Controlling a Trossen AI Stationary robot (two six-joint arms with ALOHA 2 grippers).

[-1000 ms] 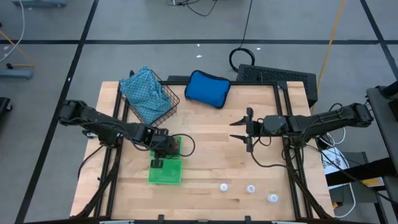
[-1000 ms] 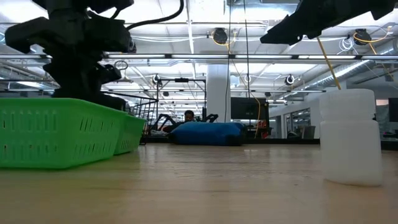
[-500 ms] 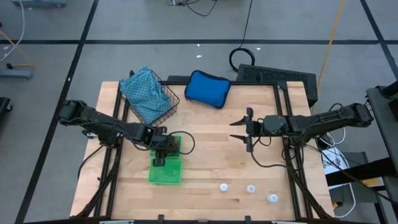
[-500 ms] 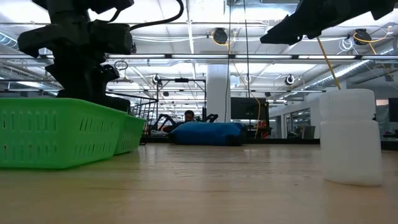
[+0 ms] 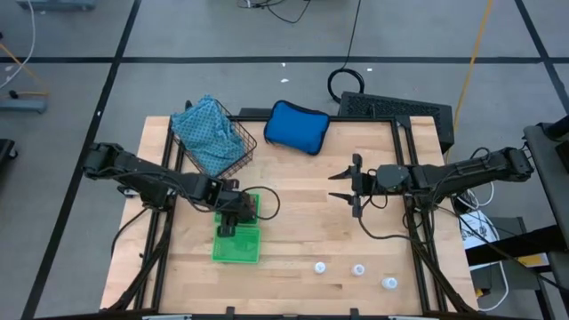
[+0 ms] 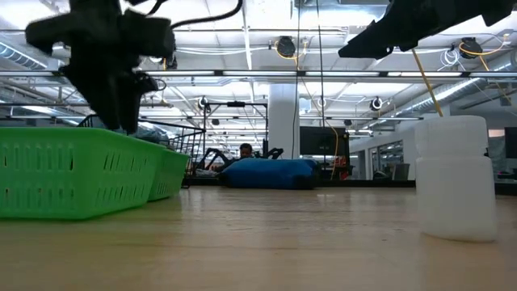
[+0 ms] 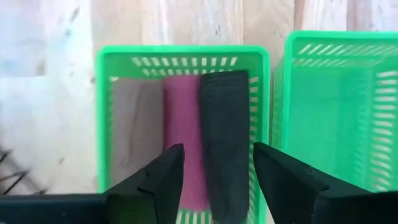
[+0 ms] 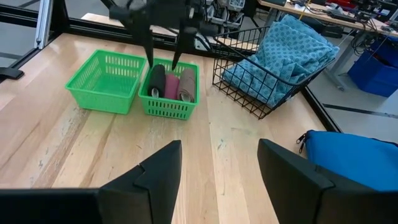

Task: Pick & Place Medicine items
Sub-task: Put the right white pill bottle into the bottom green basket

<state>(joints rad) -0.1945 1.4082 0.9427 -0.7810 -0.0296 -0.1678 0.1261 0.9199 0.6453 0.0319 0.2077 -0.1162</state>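
My left gripper (image 7: 217, 155) is open and hovers above a green basket (image 7: 102, 112); in the low view its fingertips (image 6: 121, 109) are level with the rim. In that basket lie a black piece (image 7: 224, 137), a pink piece (image 7: 181, 130) and a brown piece (image 7: 134, 124), side by side on its floor. My fingers stand on either side of the black piece and touch nothing. Three white bottles (image 5: 318, 266), (image 5: 358, 269), (image 5: 388, 283) stand on the table's near right part. My right gripper (image 5: 348, 187) waits open over the table's middle.
A second green basket (image 8: 106, 81) stands empty beside the filled one. A wire basket holding a light-blue cloth (image 5: 209, 133) is at the far left and a blue pouch (image 5: 296, 126) at the far middle. One white bottle (image 6: 454, 178) stands close to the low camera.
My left gripper has moved up out of the green basket; its fingers were down behind the basket wall and now end at about rim height. The right arm has kept still.
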